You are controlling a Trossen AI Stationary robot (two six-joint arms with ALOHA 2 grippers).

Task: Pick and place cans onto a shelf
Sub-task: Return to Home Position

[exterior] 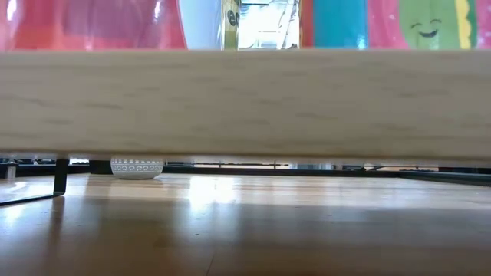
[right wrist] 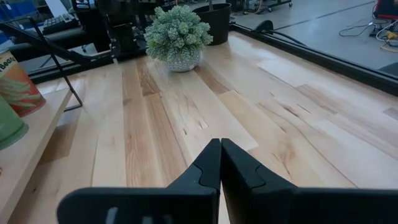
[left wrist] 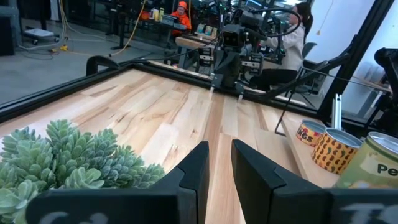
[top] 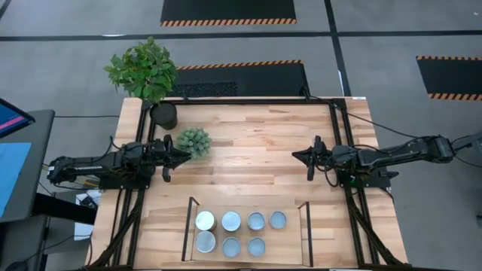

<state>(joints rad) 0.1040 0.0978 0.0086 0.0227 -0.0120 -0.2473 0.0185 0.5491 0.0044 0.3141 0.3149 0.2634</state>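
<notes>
Several cans (top: 230,220) stand upright in two rows on the light wooden shelf (top: 290,245) near the table's near edge, between its dark side brackets (top: 187,226). One can (top: 205,220) has a white top. Colourfully labelled cans show in the left wrist view (left wrist: 336,149) and the right wrist view (right wrist: 17,78). My left gripper (top: 185,156) hovers at the table's left, its fingers (left wrist: 219,163) a narrow gap apart and empty. My right gripper (top: 297,155) hovers at the table's right, shut and empty (right wrist: 220,152). In the low view the cans show above the shelf board (exterior: 245,103).
A small pale-green plant in a white pot (top: 194,141) stands just beyond my left gripper. A leafy plant in a black pot (top: 163,114) stands at the far left corner. A black frame (top: 248,100) runs along the table's edges. Bare tabletop (top: 248,158) lies between the grippers.
</notes>
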